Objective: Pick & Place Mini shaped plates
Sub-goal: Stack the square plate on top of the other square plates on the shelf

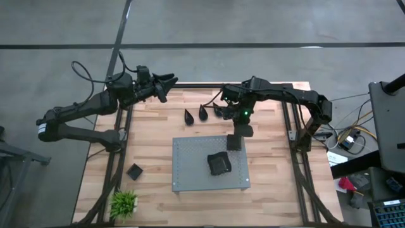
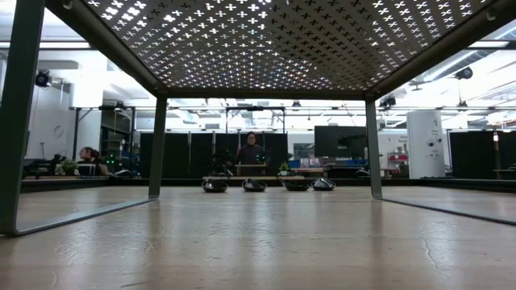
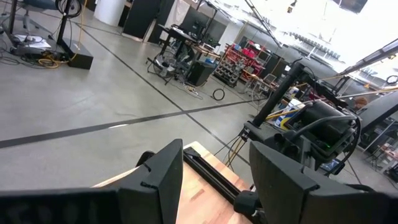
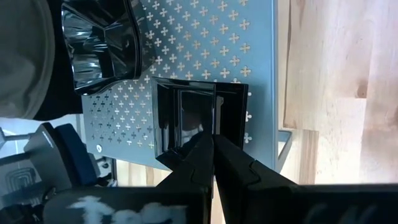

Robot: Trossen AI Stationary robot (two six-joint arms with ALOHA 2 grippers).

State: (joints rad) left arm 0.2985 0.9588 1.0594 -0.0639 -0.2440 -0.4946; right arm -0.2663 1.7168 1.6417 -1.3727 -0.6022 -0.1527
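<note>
Placing step: right claw [image 4: 213, 144] pinched shut on a square mini plate's [image 4: 186, 118] rim, over the perforated board's [image 1: 190, 164] far edge; next, release needed. Left claw [image 3: 214, 180] open, idle, far left

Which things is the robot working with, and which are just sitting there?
Working with:
- square plates on the grey board: one at its edge under the shut right gripper, one stack
- teardrop plates
- square plate near the plant

Just sitting there:
- green plant
- left gripper, open, idle
</note>
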